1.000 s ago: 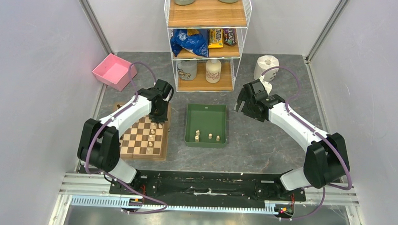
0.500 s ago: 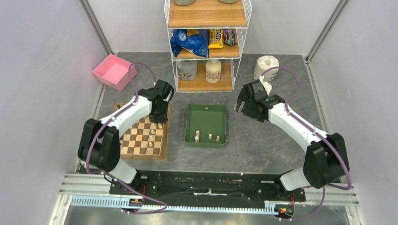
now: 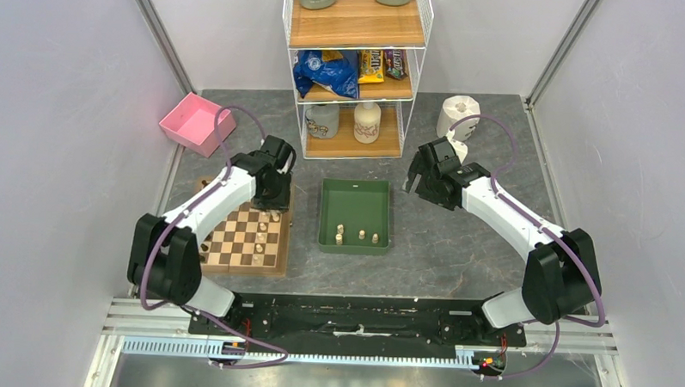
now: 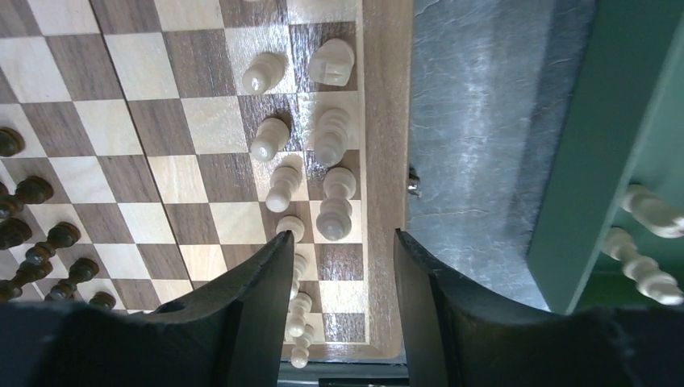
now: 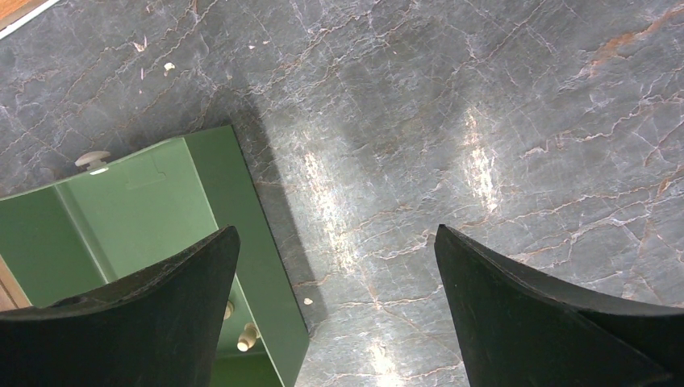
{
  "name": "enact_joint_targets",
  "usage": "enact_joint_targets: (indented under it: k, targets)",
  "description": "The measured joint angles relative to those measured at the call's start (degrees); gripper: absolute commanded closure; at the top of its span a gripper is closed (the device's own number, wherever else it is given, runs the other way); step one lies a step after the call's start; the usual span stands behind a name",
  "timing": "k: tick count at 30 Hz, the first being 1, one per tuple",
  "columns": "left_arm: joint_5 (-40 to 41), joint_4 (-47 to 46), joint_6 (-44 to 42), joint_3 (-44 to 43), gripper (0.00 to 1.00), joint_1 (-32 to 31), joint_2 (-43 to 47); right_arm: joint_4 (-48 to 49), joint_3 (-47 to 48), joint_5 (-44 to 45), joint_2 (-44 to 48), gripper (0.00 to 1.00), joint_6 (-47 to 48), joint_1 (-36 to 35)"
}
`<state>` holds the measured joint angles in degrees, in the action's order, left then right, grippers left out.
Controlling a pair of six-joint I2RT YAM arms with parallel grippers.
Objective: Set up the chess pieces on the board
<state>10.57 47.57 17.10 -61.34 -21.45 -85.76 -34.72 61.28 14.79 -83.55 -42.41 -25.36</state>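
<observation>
The board [image 3: 230,245] lies at the left, with cream chess pieces [image 3: 260,238] along its right side. My left gripper [image 3: 272,201] hovers over the board's far right corner. In the left wrist view it [image 4: 343,236] stands open with nothing between its fingers, above the board [image 4: 137,121]. Several cream pieces [image 4: 332,137] stand in two rows beyond the fingertips, and dark pieces [image 4: 34,190] line the left edge. My right gripper [image 3: 413,180] hangs wide open and empty [image 5: 337,232] over bare table beside the green tray [image 5: 270,250].
The green tray [image 3: 354,194] in the middle holds four cream pieces [image 3: 359,237], two of them also seen in the left wrist view [image 4: 645,211]. A pink bin [image 3: 195,122] sits at the far left, a wire shelf [image 3: 356,73] at the back, and a paper roll [image 3: 458,116] at the far right.
My left arm has shifted slightly, its elbow swinging left and the gripper opening. The right arm has not moved.
</observation>
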Motion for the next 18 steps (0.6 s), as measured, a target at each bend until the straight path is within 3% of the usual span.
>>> enact_joint_targets:
  k: [6,10,18]
  targets:
    - [-3.32,-0.02,0.59,-2.62,0.39,-0.63,7.54,0.00,0.00,0.00,0.00,0.01,0.00,0.00]
    - [-6.03,-1.73,1.90,-4.09,0.40,-4.63,10.27,0.00,0.00,-0.04,0.00,0.01,-0.02,0.00]
    - [-8.50,-3.82,6.58,-6.10,0.42,-19.71,0.35,0.00,0.00,-0.22,0.00,0.01,0.00,0.00]
